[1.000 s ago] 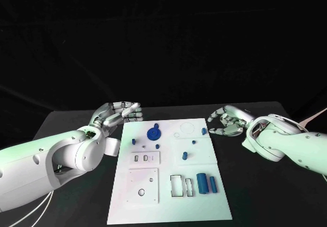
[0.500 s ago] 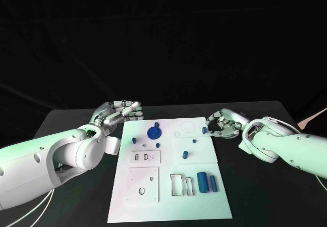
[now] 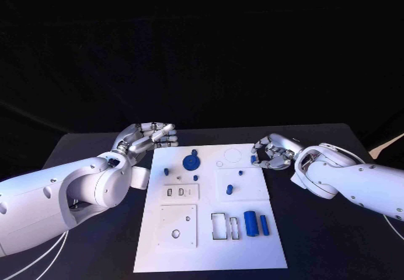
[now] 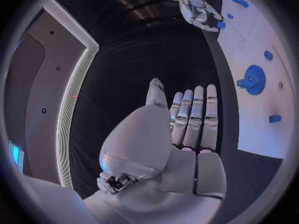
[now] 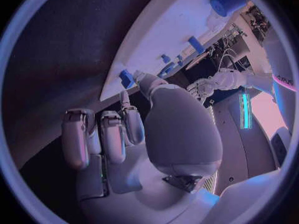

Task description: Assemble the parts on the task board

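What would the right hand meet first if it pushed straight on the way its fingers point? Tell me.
Probably the small blue part at the task board's far right edge: the right hand's fingers reach toward it and look almost on it. Contact is unclear.

Matt white task board (image 3: 253,245), glossy white plastic arms, matt black table (image 3: 337,245).

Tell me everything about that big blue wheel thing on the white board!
The blue gear is a round, flat disc with tiny teeth along its edge, plastic-looking, with a small knob sticking out beside it. It lies flat on the task board at its far end, nearer the left hand. Neither hand touches it.
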You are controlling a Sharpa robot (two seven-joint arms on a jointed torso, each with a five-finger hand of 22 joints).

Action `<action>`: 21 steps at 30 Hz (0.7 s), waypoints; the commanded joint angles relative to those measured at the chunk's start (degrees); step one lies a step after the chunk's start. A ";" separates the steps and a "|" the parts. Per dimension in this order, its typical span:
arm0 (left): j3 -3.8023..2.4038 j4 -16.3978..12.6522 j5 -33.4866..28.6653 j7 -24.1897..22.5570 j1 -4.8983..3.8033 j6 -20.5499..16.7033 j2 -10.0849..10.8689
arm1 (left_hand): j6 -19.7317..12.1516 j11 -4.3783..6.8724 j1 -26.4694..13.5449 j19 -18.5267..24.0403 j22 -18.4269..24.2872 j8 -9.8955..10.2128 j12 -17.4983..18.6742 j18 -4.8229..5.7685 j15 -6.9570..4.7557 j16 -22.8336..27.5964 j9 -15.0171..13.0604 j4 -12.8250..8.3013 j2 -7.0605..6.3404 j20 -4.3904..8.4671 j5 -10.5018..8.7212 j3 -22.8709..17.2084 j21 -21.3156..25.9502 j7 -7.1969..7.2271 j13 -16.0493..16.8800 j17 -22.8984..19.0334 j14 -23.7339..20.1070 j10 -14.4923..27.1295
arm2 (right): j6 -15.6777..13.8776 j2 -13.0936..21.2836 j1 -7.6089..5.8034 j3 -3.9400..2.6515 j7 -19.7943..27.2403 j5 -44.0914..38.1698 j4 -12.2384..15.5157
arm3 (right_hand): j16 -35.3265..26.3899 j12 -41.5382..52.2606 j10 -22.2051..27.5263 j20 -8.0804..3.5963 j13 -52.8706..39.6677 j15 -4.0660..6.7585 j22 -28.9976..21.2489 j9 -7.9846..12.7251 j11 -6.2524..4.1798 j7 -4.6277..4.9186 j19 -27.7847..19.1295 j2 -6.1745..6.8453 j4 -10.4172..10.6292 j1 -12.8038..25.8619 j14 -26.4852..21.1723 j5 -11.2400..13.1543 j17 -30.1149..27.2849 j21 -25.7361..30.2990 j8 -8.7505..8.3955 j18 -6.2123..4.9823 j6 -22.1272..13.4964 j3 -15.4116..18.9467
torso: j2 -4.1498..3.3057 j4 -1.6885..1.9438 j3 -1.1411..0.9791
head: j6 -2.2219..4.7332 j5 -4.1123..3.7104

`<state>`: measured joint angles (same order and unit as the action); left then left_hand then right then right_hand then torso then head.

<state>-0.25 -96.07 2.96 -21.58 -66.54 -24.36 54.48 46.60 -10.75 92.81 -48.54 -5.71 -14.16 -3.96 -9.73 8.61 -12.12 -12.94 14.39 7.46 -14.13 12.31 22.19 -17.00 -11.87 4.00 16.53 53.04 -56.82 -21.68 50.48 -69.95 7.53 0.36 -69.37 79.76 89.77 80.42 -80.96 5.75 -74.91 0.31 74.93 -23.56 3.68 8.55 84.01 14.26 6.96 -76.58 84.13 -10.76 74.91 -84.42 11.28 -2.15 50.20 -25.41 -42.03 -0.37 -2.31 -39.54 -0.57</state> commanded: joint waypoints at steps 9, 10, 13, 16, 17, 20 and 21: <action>-0.04 -0.09 -0.07 -0.37 -0.05 1.02 -0.08 | -0.39 0.15 0.22 -0.12 0.15 0.29 0.18 -0.44 0.02 0.32 -0.21 -0.24 0.64 -0.34 -0.26 0.58 0.37 -1.11 0.07 0.20 -0.46 0.26 | 1.87 -0.48 0.13 0.02 -1.43 -1.47 -0.52 | 0.23 0.91 -0.69 0.45 -5.20 -0.25 11.53 0.15 0.02 -0.23 2.07 -0.60 -0.17 -0.03 5.87 0.44 15.09 -0.36 0.66 0.60 1.78 -1.13 | 0.05 -0.08 0.03 | -0.22 0.18; -0.04 -0.10 -0.07 -0.34 -0.05 1.03 -0.08 | -0.39 0.15 0.22 -0.12 0.15 0.29 0.18 -0.44 0.02 0.32 -0.21 -0.24 0.64 -0.34 -0.26 0.58 0.37 -1.11 0.07 0.20 -0.46 0.26 | 1.93 -0.51 0.13 0.02 -1.54 -1.52 -0.56 | 0.23 1.10 -0.87 0.43 -5.40 -0.23 11.55 0.15 0.00 -0.26 2.09 -0.66 -0.18 -0.02 5.87 0.47 15.09 -0.38 0.73 0.61 1.94 -1.23 | 0.05 -0.07 0.03 | -0.22 0.22; -0.05 -0.13 -0.07 -0.29 -0.05 1.02 -0.05 | -0.39 0.15 0.22 -0.12 0.15 0.29 0.18 -0.44 0.02 0.32 -0.21 -0.24 0.64 -0.34 -0.26 0.58 0.37 -1.11 0.07 0.20 -0.46 0.26 | 2.05 -0.65 0.14 0.02 -1.72 -1.61 -0.70 | 0.23 1.40 -1.16 0.39 -5.71 -0.16 11.64 0.16 -0.08 -0.37 2.19 -0.80 -0.22 0.04 5.87 0.60 15.09 -0.50 0.90 0.64 2.40 -1.56 | 0.05 -0.05 0.02 | -0.26 0.20; -0.05 -0.13 -0.07 -0.25 -0.05 1.01 -0.03 | -0.39 0.15 0.22 -0.12 0.15 0.29 0.18 -0.44 0.02 0.32 -0.21 -0.24 0.64 -0.34 -0.26 0.58 0.37 -1.11 0.07 0.20 -0.46 0.26 | 2.16 -0.84 0.16 0.02 -1.82 -1.67 -0.80 | 0.23 1.56 -1.31 0.35 -5.87 -0.12 11.68 0.18 -0.14 -0.43 2.22 -0.88 -0.24 0.09 5.87 0.66 15.09 -0.54 0.99 0.65 2.66 -1.74 | 0.07 -0.06 -0.01 | -0.32 0.32; -0.05 -0.14 -0.07 -0.25 -0.05 1.01 -0.02 | -0.39 0.15 0.22 -0.12 0.15 0.29 0.18 -0.44 0.02 0.32 -0.21 -0.24 0.64 -0.34 -0.26 0.58 0.37 -1.11 0.07 0.20 -0.46 0.26 | 2.20 -0.90 0.17 0.02 -1.84 -1.67 -0.82 | 0.23 1.62 -1.37 0.33 -5.94 -0.10 11.69 0.18 -0.17 -0.47 2.23 -0.91 -0.25 0.12 5.87 0.67 15.09 -0.54 1.04 0.65 2.79 -1.83 | 0.06 -0.07 0.00 | -0.32 0.32; -0.05 -0.15 -0.07 -0.24 -0.05 1.02 -0.01 | -0.39 0.15 0.22 -0.12 0.15 0.29 0.18 -0.44 0.02 0.32 -0.21 -0.24 0.64 -0.34 -0.26 0.58 0.37 -1.11 0.07 0.20 -0.46 0.26 | 2.31 -1.13 0.22 0.03 -1.90 -1.69 -0.88 | 0.23 1.62 -1.37 0.33 -5.94 -0.10 11.69 0.18 -0.17 -0.47 2.23 -0.91 -0.25 0.12 5.87 0.67 15.09 -0.54 1.04 0.65 2.79 -1.83 | 0.04 -0.04 0.02 | -0.39 0.41; -0.05 -0.15 -0.07 -0.24 -0.05 1.02 -0.01 | -0.39 0.15 0.22 -0.12 0.15 0.29 0.18 -0.44 0.02 0.32 -0.21 -0.24 0.64 -0.34 -0.26 0.58 0.37 -1.11 0.07 0.20 -0.46 0.26 | 2.32 -1.18 0.23 0.03 -1.91 -1.70 -0.89 | 0.23 1.69 -1.44 0.32 -6.01 -0.08 11.73 0.19 -0.19 -0.49 2.28 -0.94 -0.27 0.14 5.87 0.68 15.09 -0.60 1.08 0.67 2.89 -1.90 | 0.03 -0.02 0.02 | -0.42 0.41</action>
<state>-0.26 -96.09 2.96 -21.51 -66.54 -24.29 54.53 46.60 -10.75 93.05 -48.54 -5.61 -14.16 -3.96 -9.72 8.61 -12.12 -13.09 14.06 7.70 -14.13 12.32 22.52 -17.01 -11.87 4.00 16.68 53.04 -56.82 -20.50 49.37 -69.79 7.54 -1.10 -70.18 78.89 89.77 81.82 -81.91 5.75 -74.91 0.31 74.92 -23.45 3.39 7.99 84.01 13.86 6.64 -76.31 84.13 -10.32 74.90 -84.66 12.18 -2.15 52.61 -26.99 -41.97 -0.42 -2.29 -39.91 -0.20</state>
